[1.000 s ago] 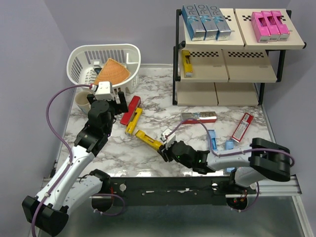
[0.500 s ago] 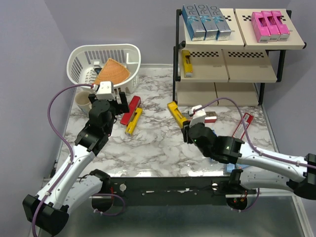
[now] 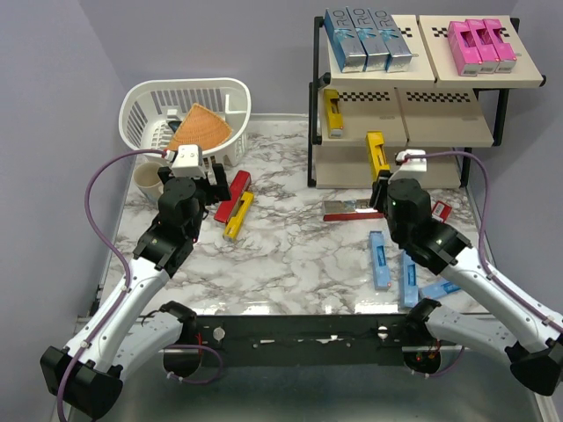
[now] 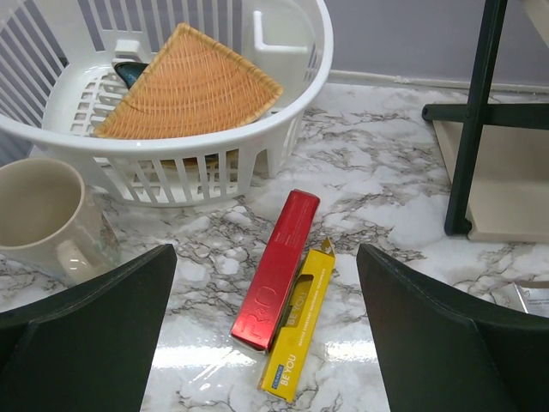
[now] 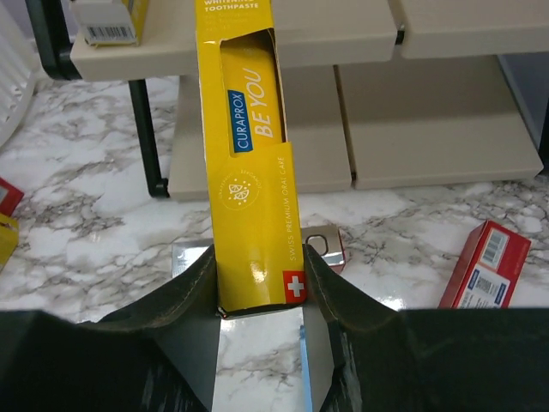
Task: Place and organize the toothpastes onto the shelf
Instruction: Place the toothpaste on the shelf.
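Gripping the yellow rectangular cardboard toothpaste carton (image 5: 253,197) near its lower end, the right gripper (image 5: 262,296) has both fingers pressed flat against the box's narrow sides. The carton stands almost upright, in the air in front of the black-framed three-tier shelf with beige panels (image 3: 440,128), its top end level with the middle tier.

A box like this should be light and stiff along its length, but its thin walls would likely dent under a hard squeeze. The glossy print may also let it slip. The upper front has a cut-out window (a weak spot, I would guess), so the solid lower end, where the fingers sit now, looks the better place to hold.

A second yellow carton (image 3: 332,112) already lies on the middle tier, with shiny silver-blue cartons (image 3: 365,40) and pink cartons (image 3: 479,44) on top.

The left gripper (image 4: 266,343) is spread wide and holds nothing. It hovers over a red carton (image 4: 276,268) and a yellow carton with blue lettering (image 4: 300,322), which lie touching side by side on the marble tabletop (image 4: 386,215) just beside the white plastic basket (image 4: 283,129).
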{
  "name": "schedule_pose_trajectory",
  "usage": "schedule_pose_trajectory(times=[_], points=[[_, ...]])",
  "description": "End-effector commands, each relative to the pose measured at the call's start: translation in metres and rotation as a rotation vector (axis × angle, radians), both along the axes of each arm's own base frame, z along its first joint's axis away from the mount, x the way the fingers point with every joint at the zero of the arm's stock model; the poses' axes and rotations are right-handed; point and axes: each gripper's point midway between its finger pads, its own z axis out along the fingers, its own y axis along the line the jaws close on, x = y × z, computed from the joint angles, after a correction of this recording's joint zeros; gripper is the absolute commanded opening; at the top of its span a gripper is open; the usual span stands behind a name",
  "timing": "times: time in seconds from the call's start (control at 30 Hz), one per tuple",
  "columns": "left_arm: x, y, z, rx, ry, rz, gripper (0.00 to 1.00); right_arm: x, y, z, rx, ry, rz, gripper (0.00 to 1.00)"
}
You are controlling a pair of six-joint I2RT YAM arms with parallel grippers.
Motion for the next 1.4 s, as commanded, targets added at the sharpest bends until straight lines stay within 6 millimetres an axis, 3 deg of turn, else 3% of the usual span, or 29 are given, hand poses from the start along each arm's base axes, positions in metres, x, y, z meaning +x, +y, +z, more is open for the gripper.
schedule_pose_trajectory(times=[0.0, 0.07, 0.13, 0.2, 0.3, 0.33, 0.4, 0.43, 0.63, 0.67, 0.8, 1.13, 1.37], points=[[0.0, -0.003, 0.002, -0.012, -0.004, -0.017, 0.99, 0.033, 0.009, 0.055, 0.054, -0.146, 0.031, 0.36], [0.0, -0.004, 0.002, -0.013, -0.004, -0.023, 0.99, 0.049, 0.014, 0.053, 0.033, -0.135, 0.04, 0.36], [0.0, -0.004, 0.002, -0.013, -0.004, -0.026, 0.99, 0.067, 0.011, 0.066, 0.041, -0.157, 0.027, 0.36], [-0.001, -0.005, 0.003, -0.017, -0.007, -0.03, 0.99, 0.088, 0.011, 0.058, 0.022, -0.133, 0.007, 0.36], [0.0, -0.006, 0.003, -0.016, -0.006, -0.034, 0.99, 0.111, 0.012, 0.069, 0.032, -0.169, -0.004, 0.36], [0.0, -0.005, 0.003, -0.017, -0.006, -0.03, 0.99, 0.119, 0.016, 0.062, 0.026, -0.154, 0.001, 0.37], [0.0, -0.006, 0.003, -0.016, -0.006, -0.034, 0.99, 0.134, 0.02, 0.068, 0.048, -0.188, 0.015, 0.37], [0.0, -0.006, 0.003, -0.016, -0.007, -0.035, 0.99, 0.143, 0.023, 0.057, 0.042, -0.172, 0.018, 0.38], [0.0, -0.006, 0.002, -0.016, -0.006, -0.038, 0.99, 0.173, 0.034, 0.049, 0.057, -0.19, 0.04, 0.41], [0.0, -0.006, 0.003, -0.017, -0.007, -0.037, 0.99, 0.179, 0.035, 0.038, 0.05, -0.173, 0.037, 0.42], [0.0, -0.008, 0.002, -0.017, -0.005, -0.044, 0.99, 0.193, 0.031, 0.03, 0.054, -0.159, 0.009, 0.43], [0.0, -0.01, 0.002, -0.025, -0.004, -0.057, 0.99, 0.184, 0.029, 0.026, 0.084, -0.147, 0.038, 0.63], [0.0, -0.011, 0.002, -0.028, -0.001, -0.059, 0.99, 0.175, 0.026, 0.027, 0.098, -0.16, 0.059, 0.6]])
